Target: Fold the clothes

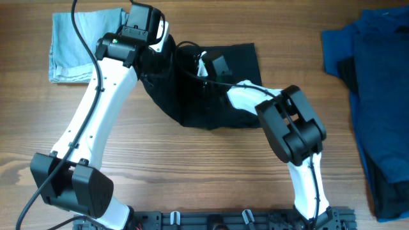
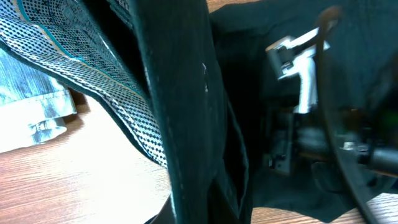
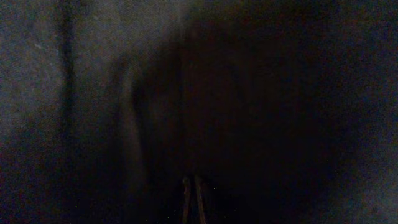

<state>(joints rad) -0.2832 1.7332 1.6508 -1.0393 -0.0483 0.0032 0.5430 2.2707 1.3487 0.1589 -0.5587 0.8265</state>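
Black shorts [image 3: 199, 93] fill right wrist view, waistband [image 2: 93, 81] only in left's, left tool clamped on them, right tool shut but empty

Left arm [image 1: 96, 108] stretching out to edge of black shorts [image 1: 192, 105], left gripper [image 1: 155, 56] pinching them, jaws closed; right arm [image 1: 294, 124] elbowing over them, right gripper [image 1: 206, 64] closed, pointing into their middle

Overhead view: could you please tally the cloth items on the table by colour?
Black shorts: 1
Pale-blue denim piece: 1
Dark-blue and black heap: 1 (the pieces within it cannot be told apart)
Total: 3
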